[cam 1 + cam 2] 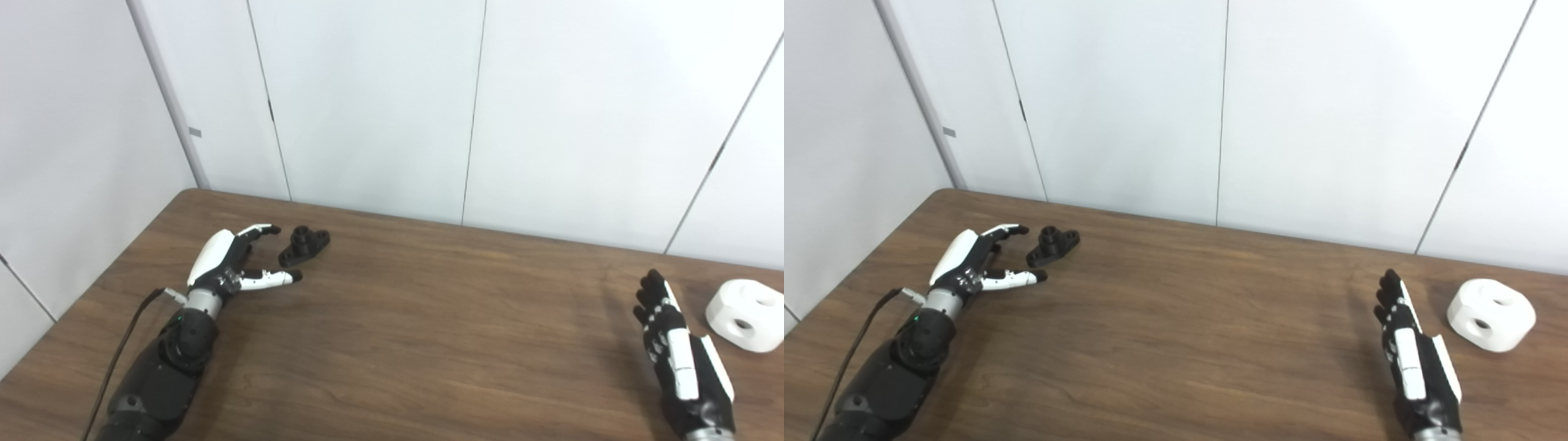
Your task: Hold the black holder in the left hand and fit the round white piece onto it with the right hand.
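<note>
Table (429, 343): wood-grain top, dark brown, smooth, slight sheen.
Holder (304, 244): black, matt, looks plastic.
Round piece (745, 315): white, matt, smooth, looks plastic.
Left hand (236, 264) & right hand (677, 355): glossy white shells over black matt parts; metal-look wrist ring on left.
Wall panels (367, 104): white, smooth, matt.

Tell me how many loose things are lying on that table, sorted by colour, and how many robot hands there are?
Black things: 1, the black holder
White things: 1, the round white piece
Robot hands: 2, the left robot hand and the right robot hand, both open
Total: 4
</note>
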{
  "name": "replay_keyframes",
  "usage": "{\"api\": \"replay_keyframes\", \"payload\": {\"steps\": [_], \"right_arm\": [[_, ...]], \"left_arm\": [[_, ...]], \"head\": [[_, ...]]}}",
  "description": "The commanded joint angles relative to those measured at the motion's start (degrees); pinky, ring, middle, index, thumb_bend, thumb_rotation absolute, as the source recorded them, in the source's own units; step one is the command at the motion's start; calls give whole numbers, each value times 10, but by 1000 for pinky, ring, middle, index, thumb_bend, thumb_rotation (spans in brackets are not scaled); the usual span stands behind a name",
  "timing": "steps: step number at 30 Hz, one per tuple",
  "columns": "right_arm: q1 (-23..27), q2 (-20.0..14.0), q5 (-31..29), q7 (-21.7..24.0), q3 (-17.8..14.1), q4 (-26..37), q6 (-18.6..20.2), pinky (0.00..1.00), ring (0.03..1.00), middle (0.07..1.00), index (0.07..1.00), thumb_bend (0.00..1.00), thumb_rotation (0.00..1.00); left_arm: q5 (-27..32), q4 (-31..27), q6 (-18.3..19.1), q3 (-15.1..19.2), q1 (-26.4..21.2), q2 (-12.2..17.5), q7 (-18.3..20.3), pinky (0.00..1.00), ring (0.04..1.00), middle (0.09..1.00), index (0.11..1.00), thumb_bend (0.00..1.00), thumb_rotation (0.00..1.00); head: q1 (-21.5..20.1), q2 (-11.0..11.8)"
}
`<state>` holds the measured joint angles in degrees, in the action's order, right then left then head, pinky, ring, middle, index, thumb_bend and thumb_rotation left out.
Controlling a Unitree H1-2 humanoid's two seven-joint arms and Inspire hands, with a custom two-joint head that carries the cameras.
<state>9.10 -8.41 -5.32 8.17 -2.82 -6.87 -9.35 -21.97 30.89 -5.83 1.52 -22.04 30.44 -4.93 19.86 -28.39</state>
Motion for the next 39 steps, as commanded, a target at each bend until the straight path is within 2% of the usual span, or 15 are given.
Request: {"api": "replay_keyframes", "payload": {"steps": [1,5,17,22,26,39], "right_arm": [[1,-3,-3,-2,-3,19,-5,1000,1000,1000,1000,438,1000],[-1,-1,-4,-4,-4,28,0,1000,1000,1000,1000,428,1000],[-8,7,-2,-13,-5,72,24,1000,1000,1000,1000,466,1000],[-8,7,-4,-13,-6,77,20,1000,1000,1000,1000,475,1000],[-7,9,-13,-11,-7,81,25,1000,1000,1000,1000,498,1000],[-8,3,-14,-11,-9,83,27,1000,1000,1000,1000,539,996]], "left_arm": [[-1,13,1,-7,-18,15,4,811,882,866,808,927,370],[4,31,-13,-11,-30,17,5,815,881,863,791,929,327],[-23,65,-35,-53,-52,40,7,796,863,844,753,974,345],[-54,85,-46,-81,-60,57,1,895,882,845,757,984,389],[-67,92,-50,-94,-62,64,-2,967,887,841,754,986,373],[-75,121,-55,-114,-74,60,-4,1000,900,842,749,975,398]], "head": [[1,0],[0,-1],[-10,-13],[-14,-14],[-15,-16],[-20,-16]]}}
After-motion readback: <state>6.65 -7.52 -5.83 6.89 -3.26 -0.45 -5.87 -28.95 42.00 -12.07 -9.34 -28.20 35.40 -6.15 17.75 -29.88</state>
